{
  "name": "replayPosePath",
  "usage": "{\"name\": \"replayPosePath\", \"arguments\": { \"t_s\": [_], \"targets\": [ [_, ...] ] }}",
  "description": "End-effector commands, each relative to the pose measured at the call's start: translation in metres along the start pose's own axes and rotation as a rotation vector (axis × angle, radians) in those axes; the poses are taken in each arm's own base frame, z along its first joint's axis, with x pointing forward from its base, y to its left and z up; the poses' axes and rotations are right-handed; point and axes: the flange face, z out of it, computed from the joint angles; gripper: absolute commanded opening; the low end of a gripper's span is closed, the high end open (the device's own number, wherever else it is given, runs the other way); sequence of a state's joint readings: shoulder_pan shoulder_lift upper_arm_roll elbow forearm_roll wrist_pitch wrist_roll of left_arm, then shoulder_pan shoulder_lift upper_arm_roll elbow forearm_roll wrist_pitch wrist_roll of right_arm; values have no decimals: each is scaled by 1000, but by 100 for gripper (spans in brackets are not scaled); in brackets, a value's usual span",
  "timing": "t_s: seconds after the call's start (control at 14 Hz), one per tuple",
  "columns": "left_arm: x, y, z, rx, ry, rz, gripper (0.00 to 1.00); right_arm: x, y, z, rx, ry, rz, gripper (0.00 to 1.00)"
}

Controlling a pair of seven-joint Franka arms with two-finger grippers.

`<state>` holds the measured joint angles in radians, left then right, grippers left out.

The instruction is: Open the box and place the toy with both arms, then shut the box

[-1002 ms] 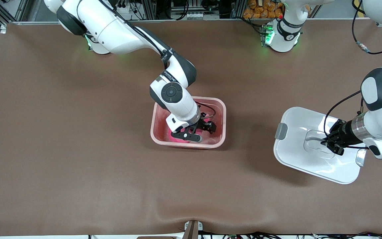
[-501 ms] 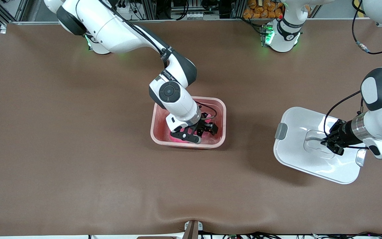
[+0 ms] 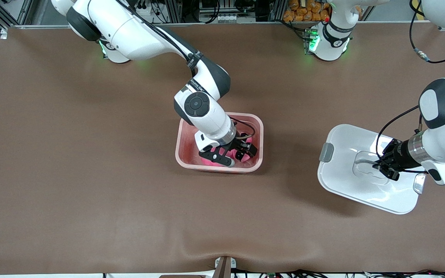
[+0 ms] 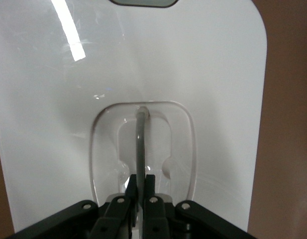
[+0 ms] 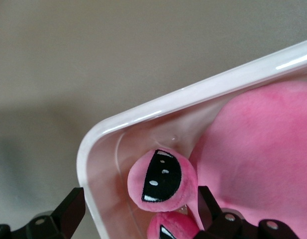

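The pink box (image 3: 259, 127) stands without its lid at the table's middle, and the magenta toy (image 3: 207, 162) lies inside it. My right gripper (image 3: 244, 150) is above the box and open. In the right wrist view, the right gripper (image 5: 141, 211) has a black-patched ear of the toy (image 5: 163, 179) between its spread fingers, next to the box rim (image 5: 158, 104). The white lid (image 3: 346, 143) is tilted over the table toward the left arm's end. My left gripper (image 3: 381, 166) is shut on the lid's handle (image 4: 141, 144). In the left wrist view, the left gripper (image 4: 142, 183) pinches that thin bar.
A brown mat (image 3: 91, 173) covers the table, with a ripple at its front edge (image 3: 222, 253). Grey clips (image 3: 326, 152) sit at the lid's ends. Orange items (image 3: 303, 9) lie off the table near the left arm's base.
My right gripper has shifted slightly above the box toward the left arm's end, still open. The left gripper and the lid have barely moved.
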<state>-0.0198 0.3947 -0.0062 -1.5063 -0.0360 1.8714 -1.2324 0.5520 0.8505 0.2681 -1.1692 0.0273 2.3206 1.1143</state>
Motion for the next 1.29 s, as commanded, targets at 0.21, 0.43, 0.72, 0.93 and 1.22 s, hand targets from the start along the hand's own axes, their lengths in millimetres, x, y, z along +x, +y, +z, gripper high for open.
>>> {"name": "replayPosePath", "arguments": {
  "t_s": [0.21,0.43,0.72,0.93,1.22],
  "targets": [
    [-23,9,-10,-17,0,11,0,24,1,-35,-67,-35,35,100],
    [-64,19,-13,-22,2,8,0,24,2,-57,-106,-42,30,100],
    [-102,26,-13,-21,-1,-23,0,43,13,-82,-137,-46,54,100],
    [-127,29,-15,-22,-2,-65,0,72,31,-113,-158,-58,82,100],
    [-167,34,-15,-24,-3,-149,0,94,48,-154,-189,-61,98,100]
  ]
}}
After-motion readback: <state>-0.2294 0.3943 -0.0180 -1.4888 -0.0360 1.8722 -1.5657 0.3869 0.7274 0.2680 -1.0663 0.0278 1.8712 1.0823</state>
